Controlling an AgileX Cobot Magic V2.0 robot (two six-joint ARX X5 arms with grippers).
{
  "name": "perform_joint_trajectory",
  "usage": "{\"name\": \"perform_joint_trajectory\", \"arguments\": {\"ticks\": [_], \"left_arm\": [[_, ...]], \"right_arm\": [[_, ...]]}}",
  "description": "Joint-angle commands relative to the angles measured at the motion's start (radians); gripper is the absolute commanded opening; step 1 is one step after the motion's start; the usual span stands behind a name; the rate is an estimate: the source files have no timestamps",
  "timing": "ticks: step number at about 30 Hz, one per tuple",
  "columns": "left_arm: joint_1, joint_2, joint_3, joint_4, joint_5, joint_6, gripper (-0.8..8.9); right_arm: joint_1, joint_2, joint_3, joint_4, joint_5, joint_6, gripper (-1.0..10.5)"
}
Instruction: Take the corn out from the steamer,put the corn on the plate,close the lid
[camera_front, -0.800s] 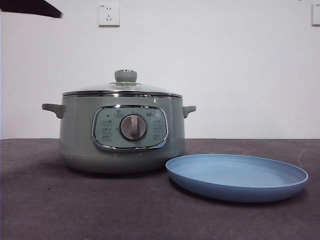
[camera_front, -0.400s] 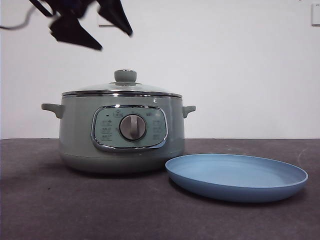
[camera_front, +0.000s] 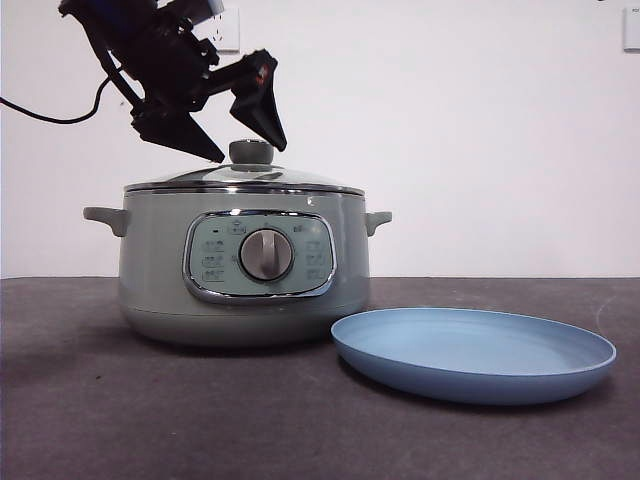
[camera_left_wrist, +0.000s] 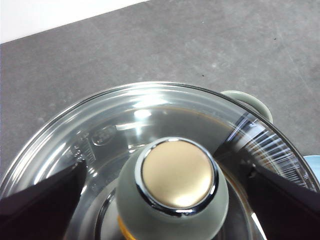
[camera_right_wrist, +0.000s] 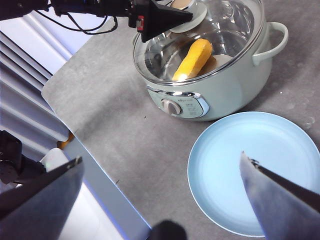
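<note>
Lighting is even and bright in all three views, with soft shadows under the steamer (camera_front: 243, 270) and the plate (camera_front: 473, 352) on the dark table (camera_front: 120, 410). In the left wrist view, white glare streaks cross the glass lid (camera_left_wrist: 150, 112) on both sides of the jaws, and the knob (camera_left_wrist: 175, 172) between them is sharp. In the right wrist view the jaws themselves are blurred and out of focus, while the corn (camera_right_wrist: 194, 59) beyond them reads clearly through reflections.

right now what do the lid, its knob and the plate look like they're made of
The low domed see-through lid looks like glass: the yellow-orange corn cob shows through it, and it carries sharp glare. Its rim looks like polished chrome. The round pale-green knob looks like matte plastic, perhaps coated, with a brushed gold-toned metal cap. The wide shallow light-blue plate looks matte, plastic or glazed ceramic; I cannot tell which.
</note>
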Motion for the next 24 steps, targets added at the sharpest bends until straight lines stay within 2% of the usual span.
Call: {"name": "perform_joint_trajectory", "arguments": {"ticks": [1, 4, 11, 13, 18, 20, 21, 24], "left_arm": [[-0.007, 0.01, 0.002, 0.014, -0.006, 0.012, 5.85], [-0.009, 0.017, 0.002, 0.013, -0.024, 0.011, 4.92], [-0.02, 0.042, 0.002, -0.001, -0.024, 0.011, 4.86], [-0.021, 0.042, 0.002, -0.002, -0.024, 0.01, 4.18], [-0.026, 0.042, 0.002, -0.001, -0.023, 0.01, 1.13], [-0.026, 0.041, 0.002, -0.001, -0.023, 0.01, 0.2], [-0.026, 0.041, 0.002, -0.001, -0.023, 0.01, -0.16], [-0.026, 0.04, 0.002, 0.0, -0.02, 0.01, -0.09]], "right_arm": [[0.002, -0.001, -0.001, 0.003, 0.0, 0.001, 6.3], [0.002, -0.001, -0.001, 0.003, 0.0, 0.001, 6.3], [0.002, -0.001, -0.001, 0.003, 0.0, 0.001, 6.3], [0.002, -0.001, -0.001, 0.003, 0.0, 0.001, 6.3], [0.002, -0.001, -0.001, 0.003, 0.0, -0.002, 6.3], [0.002, -0.001, -0.001, 0.003, 0.0, -0.002, 6.3], [0.002, -0.001, -0.001, 0.003, 0.0, -0.002, 6.3], [0.002, -0.001, -0.001, 0.003, 0.0, -0.002, 6.3]]}}
